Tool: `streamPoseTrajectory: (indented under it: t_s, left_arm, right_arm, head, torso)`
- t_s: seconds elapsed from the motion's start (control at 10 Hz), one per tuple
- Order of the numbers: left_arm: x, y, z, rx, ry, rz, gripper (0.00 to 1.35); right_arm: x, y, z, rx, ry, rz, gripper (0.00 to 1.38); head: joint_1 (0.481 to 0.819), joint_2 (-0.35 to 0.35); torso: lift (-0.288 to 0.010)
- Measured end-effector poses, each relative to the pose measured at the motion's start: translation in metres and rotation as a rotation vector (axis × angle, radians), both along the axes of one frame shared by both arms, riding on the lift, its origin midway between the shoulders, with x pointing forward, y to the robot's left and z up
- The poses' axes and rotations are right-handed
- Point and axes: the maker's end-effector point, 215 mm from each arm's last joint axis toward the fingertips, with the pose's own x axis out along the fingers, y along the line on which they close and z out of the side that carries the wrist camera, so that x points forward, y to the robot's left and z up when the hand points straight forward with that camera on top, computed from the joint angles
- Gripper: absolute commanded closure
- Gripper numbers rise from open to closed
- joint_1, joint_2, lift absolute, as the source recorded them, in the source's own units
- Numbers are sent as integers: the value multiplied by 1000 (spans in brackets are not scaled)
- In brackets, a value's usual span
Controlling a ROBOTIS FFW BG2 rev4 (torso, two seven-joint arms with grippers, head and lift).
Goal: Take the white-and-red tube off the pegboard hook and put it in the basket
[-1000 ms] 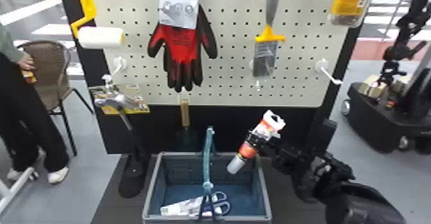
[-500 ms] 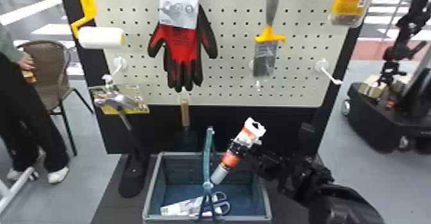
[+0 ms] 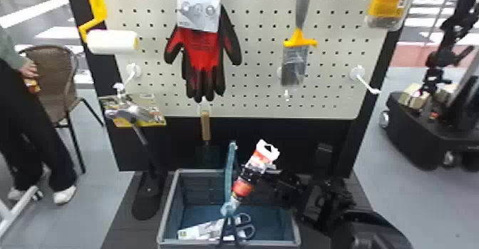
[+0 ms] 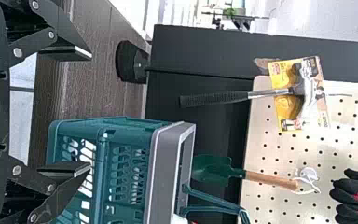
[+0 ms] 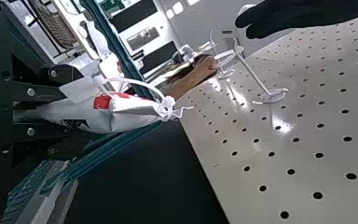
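In the head view my right gripper [image 3: 255,173] is shut on the white-and-red tube [image 3: 243,187], which hangs tilted over the basket [image 3: 295,227], its lower end beside the raised handle. The right wrist view has the tube [image 5: 107,114] clamped between the fingers of my right gripper [image 5: 51,109], its hanging loop pointing away. My left gripper [image 4: 91,112] stands open in the left wrist view, nothing between its fingers, near the basket's outer side [image 4: 98,163]. Packaged scissors [image 3: 214,229] lie inside the basket.
The basket's handle [image 3: 230,173] stands upright across its middle. Behind are the pegboard [image 3: 260,66] with gloves [image 3: 203,52] and a scraper [image 3: 299,41], a hammer [image 3: 137,120] at left and a trowel [image 3: 205,127].
The right arm has carried the tube leftward and down, from the basket's right side to beside the handle. The tube has stayed held throughout.
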Motion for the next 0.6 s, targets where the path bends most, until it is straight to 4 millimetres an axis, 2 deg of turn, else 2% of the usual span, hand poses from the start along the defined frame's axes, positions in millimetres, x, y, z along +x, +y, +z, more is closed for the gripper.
streamPoseTrajectory:
  t_s: [0.1, 0.3, 0.4, 0.6]
  left_arm:
    - [0, 0, 0, 0, 1, 0, 438]
    - [0, 0, -1, -1, 1, 1, 438]
    - [0, 1, 0, -2, 1, 2, 438]
    - [0, 1, 0, -2, 0, 2, 438]
  right_arm:
    - [-2, 3, -2, -1, 8, 9, 998]
    - [-4, 5, -3, -3, 20, 20, 289]
    - [-4, 5, -3, -4, 20, 21, 99]
    - [-3, 5, -2, -4, 18, 21, 121]
  head:
    - [549, 0]
    - [549, 0]
    - [549, 0]
    - [549, 0]
  torso:
    - [-100]
    - [-100]
    - [-100]
    - [-100]
